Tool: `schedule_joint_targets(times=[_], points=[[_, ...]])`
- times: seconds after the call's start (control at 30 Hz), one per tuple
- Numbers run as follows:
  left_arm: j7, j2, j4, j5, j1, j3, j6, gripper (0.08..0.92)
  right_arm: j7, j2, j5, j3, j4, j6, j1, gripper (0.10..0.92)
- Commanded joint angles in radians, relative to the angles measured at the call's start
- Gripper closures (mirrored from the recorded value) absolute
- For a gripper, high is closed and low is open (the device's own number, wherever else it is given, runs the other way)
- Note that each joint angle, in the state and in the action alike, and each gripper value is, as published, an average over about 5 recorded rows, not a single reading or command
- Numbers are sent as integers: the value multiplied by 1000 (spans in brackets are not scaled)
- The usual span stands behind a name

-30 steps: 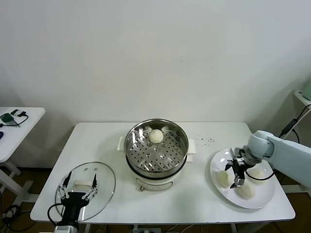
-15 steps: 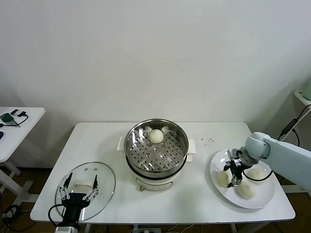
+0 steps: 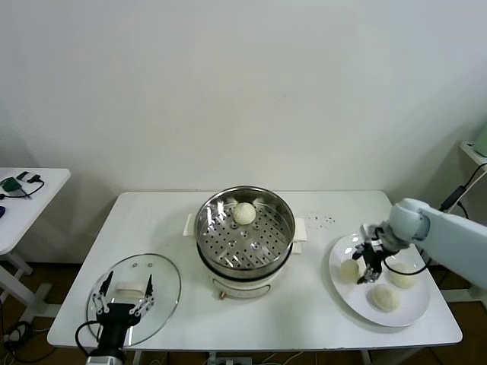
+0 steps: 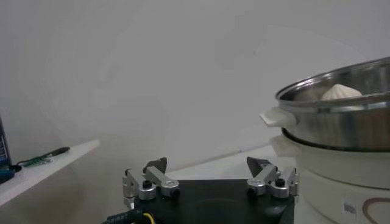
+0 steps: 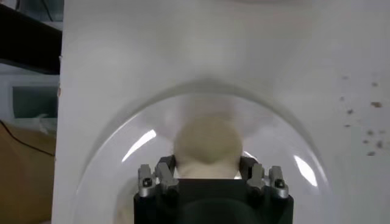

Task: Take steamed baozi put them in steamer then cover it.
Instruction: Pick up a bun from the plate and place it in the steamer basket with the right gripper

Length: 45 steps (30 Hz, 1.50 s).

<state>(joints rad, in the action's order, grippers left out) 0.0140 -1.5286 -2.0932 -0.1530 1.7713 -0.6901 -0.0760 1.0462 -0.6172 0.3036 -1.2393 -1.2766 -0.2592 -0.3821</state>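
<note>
Left hand (image 3: 120,298) spread wide and empty at the bench's front-left corner over the clear round glass lid (image 3: 156,291), shiny round steel steamer (image 3: 245,230) mid-bench holding one bun, right arm angled down, right hand (image 3: 364,268) clamped on a cream-white round bun (image 3: 349,269), pleats up, just above the flat white plate (image 3: 415,306) near the right edge.

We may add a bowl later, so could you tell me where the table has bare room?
Bare table lies between the cover and the steamer, and behind the plate at the far right corner. The right side is crowded: the right claw grips a baozi over the plate.
</note>
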Motion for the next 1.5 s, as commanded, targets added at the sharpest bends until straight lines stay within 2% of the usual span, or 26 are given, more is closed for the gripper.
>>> schedule_joint_targets(times=[0.03, 0.33, 0.53, 0.77, 1.13, 1.5], points=[[0, 2, 0, 1, 2, 6, -3, 177, 10, -87, 225, -240, 23, 0, -420, 364], [-1, 12, -15, -4, 9, 37, -7, 177, -39, -319, 443, -320, 5, -59, -596, 364], [-1, 22, -18, -5, 10, 44, -9, 177, -111, -472, 501, -273, -7, -124, -541, 364], [-1, 25, -21, -5, 21, 43, -12, 177, -172, -606, 524, -267, -7, -179, -452, 364], [0, 16, -10, -13, 17, 50, -12, 177, -235, -730, 516, -307, 13, -208, -301, 364], [-2, 31, 1, 0, 25, 33, -19, 177, -237, -772, 467, -299, 82, -203, -208, 359]])
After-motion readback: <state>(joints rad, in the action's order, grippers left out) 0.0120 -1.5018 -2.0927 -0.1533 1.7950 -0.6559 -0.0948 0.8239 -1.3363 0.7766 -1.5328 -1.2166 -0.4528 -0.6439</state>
